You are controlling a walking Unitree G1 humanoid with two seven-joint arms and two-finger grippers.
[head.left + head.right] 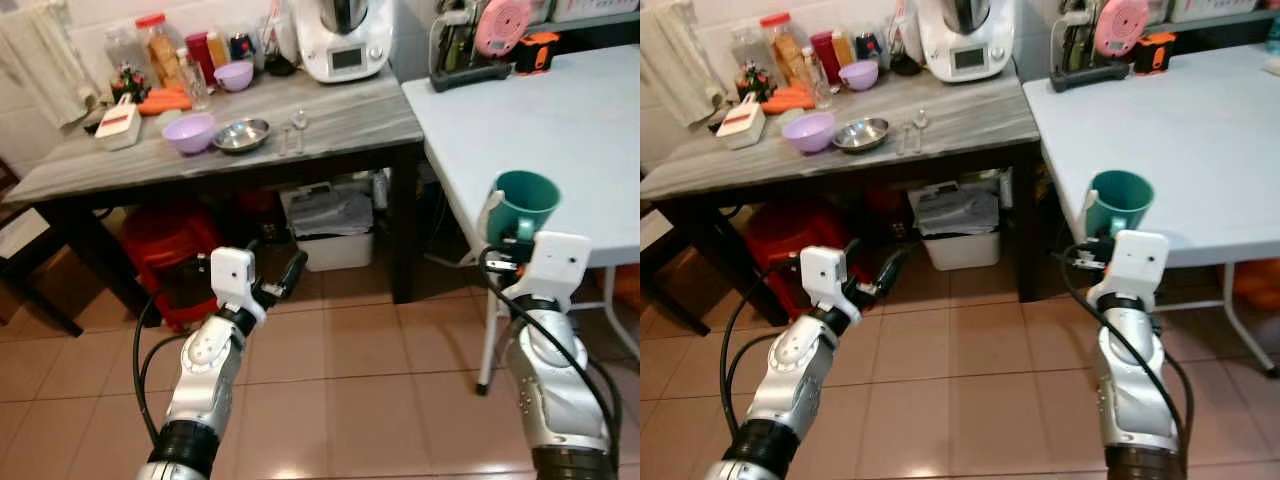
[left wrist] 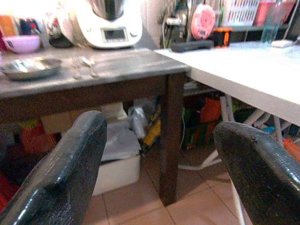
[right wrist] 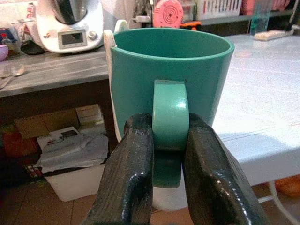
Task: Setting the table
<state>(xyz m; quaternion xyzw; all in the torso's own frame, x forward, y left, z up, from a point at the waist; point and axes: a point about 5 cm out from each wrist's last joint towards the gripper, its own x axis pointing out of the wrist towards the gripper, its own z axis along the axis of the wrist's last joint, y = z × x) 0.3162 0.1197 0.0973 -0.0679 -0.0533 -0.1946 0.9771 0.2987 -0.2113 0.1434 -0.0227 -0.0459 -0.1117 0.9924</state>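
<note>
Carrying the green mug point(image 3: 171, 89) by its handle, clamped between my right gripper point(image 3: 169, 159) fingers, I hold it upright just short of the white table point(image 1: 560, 130) edge; my left gripper point(image 2: 159, 164) hangs spread and empty; next, I judge, comes lifting it over the edge and setting it down.

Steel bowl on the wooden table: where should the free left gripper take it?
Grip the steel bowl by its thin rim on the near edge, coming from above: it sits low and shallow, with the purple bowl beside it. The left gripper is open.

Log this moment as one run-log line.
right hand: shut on teal mug handle, beside white table | left hand: open, idle, low
</note>
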